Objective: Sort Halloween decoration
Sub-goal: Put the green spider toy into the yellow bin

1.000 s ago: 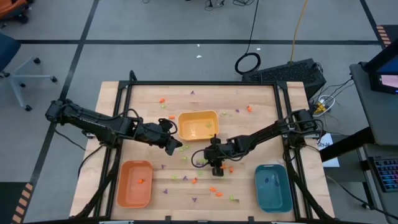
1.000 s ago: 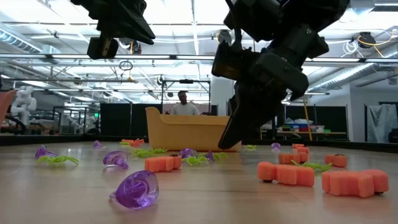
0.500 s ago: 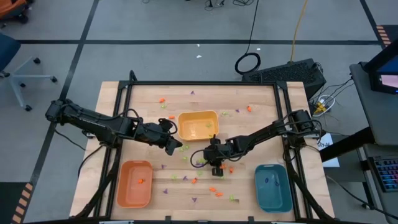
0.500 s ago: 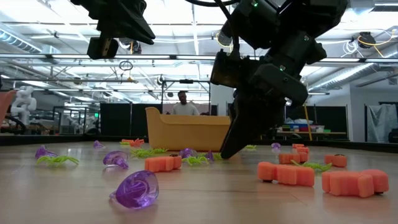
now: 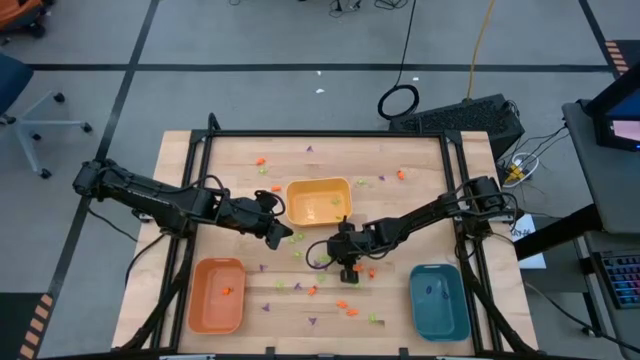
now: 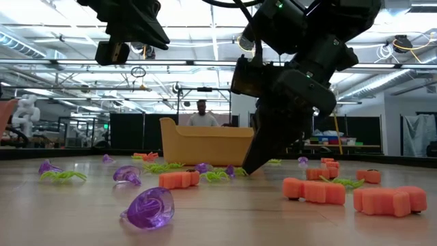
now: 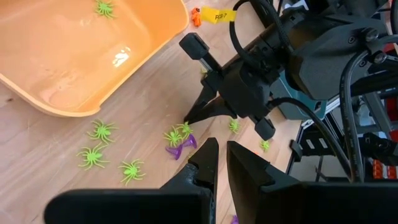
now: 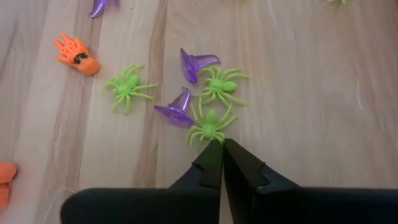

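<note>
Since a second ago we close our right end effector [image 8: 222, 163] on a green spider [image 8: 210, 127] on the worktop [image 8: 311, 93], beside purple hats [image 8: 176, 102], for sorting; our left end effector [image 7: 217, 162] hovers clenched, empty.

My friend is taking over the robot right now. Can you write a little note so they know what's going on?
Right end effector: shut, tips down on the table at a green spider; whether it holds a leg is unclear.
Left end effector: shut, empty, raised beside the yellow tray.
Sorted: at least one spider in the yellow tray, an orange piece in the orange tray, something dark in the teal tray.
Left: many spiders, purple hats and orange pieces scattered on the table.
</note>
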You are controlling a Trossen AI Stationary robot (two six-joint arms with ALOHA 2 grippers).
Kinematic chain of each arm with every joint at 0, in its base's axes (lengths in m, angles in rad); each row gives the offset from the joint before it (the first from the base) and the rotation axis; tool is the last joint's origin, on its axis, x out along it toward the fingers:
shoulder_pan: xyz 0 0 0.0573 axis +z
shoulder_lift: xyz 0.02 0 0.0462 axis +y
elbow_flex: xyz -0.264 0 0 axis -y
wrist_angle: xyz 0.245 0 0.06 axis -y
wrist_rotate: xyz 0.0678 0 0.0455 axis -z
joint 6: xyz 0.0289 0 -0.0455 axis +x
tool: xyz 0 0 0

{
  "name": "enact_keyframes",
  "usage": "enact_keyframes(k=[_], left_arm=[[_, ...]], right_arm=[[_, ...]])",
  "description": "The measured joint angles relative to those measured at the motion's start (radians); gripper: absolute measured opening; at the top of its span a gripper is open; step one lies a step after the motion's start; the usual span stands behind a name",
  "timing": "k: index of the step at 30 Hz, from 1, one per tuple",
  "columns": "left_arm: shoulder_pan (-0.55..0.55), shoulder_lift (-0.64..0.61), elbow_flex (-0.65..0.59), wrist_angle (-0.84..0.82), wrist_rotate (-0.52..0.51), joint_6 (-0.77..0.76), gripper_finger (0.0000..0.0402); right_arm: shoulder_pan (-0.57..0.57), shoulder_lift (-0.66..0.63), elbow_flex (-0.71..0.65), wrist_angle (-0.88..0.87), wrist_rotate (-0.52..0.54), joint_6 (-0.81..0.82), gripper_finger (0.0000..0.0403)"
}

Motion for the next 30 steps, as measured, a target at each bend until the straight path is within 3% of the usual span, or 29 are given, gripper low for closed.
enact_keyframes(k=[13, 23, 30], left_arm=[[0.000, 0.000, 0.000, 0.000, -0.008, 0.000, 0.0033], [0.000, 0.000, 0.000, 0.008, -0.008, 0.000, 0.0033], [0.000, 0.000, 0.000, 0.011, -0.008, -0.001, 0.0033]], right_arm=[[-0.006, -0.142, -0.002, -0.077, -0.059, 0.114, 0.0000], [-0.045, -0.406, -0.002, -0.216, -0.133, 0.207, 0.0000], [-0.069, -0.595, -0.002, -0.200, -0.111, 0.281, 0.0000]])
